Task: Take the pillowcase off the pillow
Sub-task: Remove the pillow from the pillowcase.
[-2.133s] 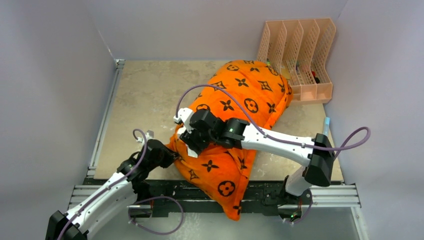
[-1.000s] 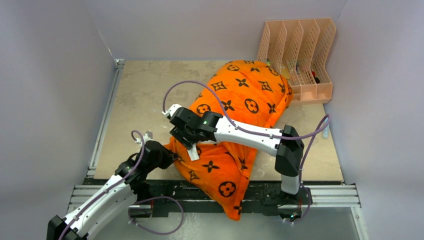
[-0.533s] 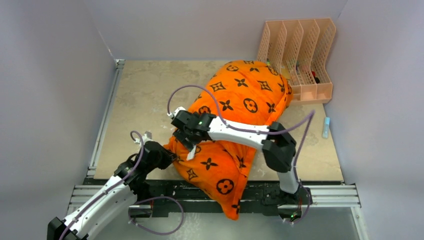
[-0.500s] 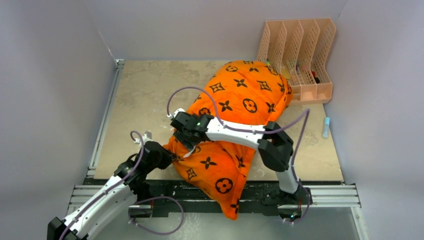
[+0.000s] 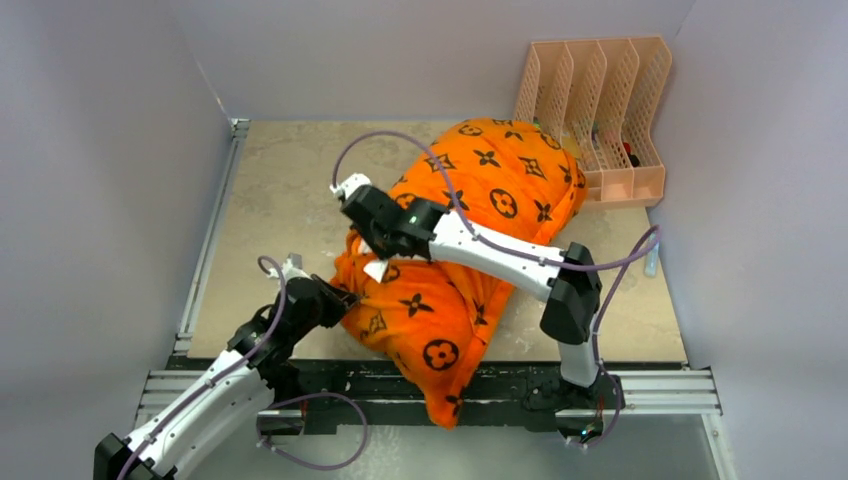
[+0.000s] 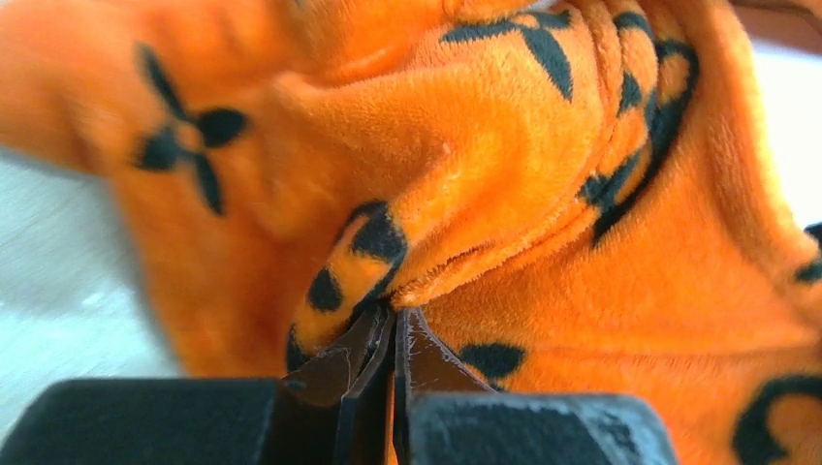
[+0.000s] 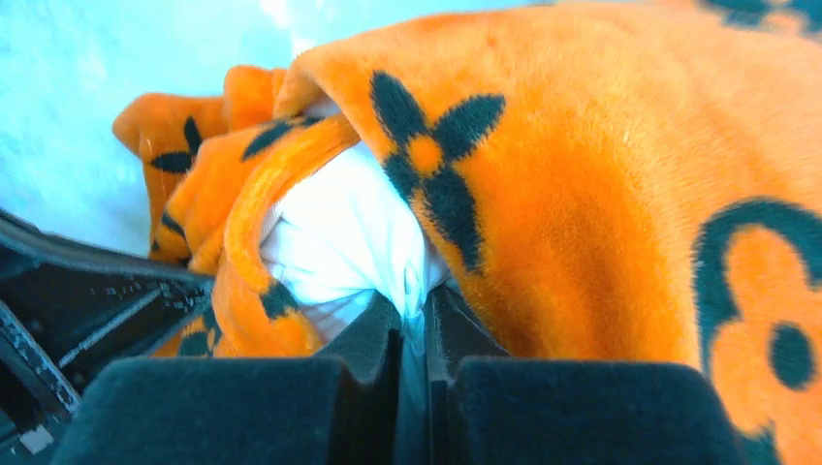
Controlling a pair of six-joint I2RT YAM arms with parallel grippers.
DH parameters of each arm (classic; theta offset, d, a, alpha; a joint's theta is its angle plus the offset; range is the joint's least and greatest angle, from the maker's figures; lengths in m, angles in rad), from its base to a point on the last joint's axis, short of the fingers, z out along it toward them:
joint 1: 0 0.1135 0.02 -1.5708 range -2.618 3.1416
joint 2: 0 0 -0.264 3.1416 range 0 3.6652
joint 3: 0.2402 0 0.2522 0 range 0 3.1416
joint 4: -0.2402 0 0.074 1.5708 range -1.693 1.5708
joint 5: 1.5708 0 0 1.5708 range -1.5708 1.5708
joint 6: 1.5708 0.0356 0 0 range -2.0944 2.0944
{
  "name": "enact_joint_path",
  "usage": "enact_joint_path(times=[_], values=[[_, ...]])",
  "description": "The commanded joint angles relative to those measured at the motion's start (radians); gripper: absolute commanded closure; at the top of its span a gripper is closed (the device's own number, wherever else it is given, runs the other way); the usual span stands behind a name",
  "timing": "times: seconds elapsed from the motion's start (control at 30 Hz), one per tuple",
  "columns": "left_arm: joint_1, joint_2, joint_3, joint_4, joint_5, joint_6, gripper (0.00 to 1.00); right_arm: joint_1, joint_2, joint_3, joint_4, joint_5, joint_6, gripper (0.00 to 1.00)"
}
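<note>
1 pillowcase (image 5: 490, 200) lies diagonally across the desk (image 5: 280, 190), far end by the 1 peach rack (image 5: 600, 110), near end hanging over the front rail. 1 pillow (image 7: 349, 242) is inside it, w/ only a white patch showing at the opening. 2 claws: left claw (image 6: 395, 334) pinched tight on a pillowcase fold; right claw (image 7: 412, 325) pressed together on white pillow fabric at that opening.

We look into a booth of plain pale grey walls (image 5: 420, 50) on three sides, we find a mottled beige tabletop (image 5: 290, 190) under soft even light, a peach slotted file rack (image 5: 600, 100) in the far right corner, aluminium rails (image 5: 665, 392) along the near edge
</note>
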Motion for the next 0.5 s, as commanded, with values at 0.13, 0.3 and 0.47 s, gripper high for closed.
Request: enact_joint_path(times=[0.13, 0.3, 0.47], values=[[0.002, 0.019, -0.009, 0.008, 0.092, 0.077, 1.00, -0.271, -0.132, 0.298, 0.106, 0.309, -0.210, 1.00], [0.001, 0.028, -0.018, -0.116, 0.046, 0.059, 1.00, -0.398, -0.159, 0.277, 0.189, 0.294, -0.229, 1.00], [0.000, 0.011, -0.035, -0.151, 0.025, 0.015, 1.00, -0.478, -0.142, 0.319, 0.170, 0.252, -0.219, 1.00]])
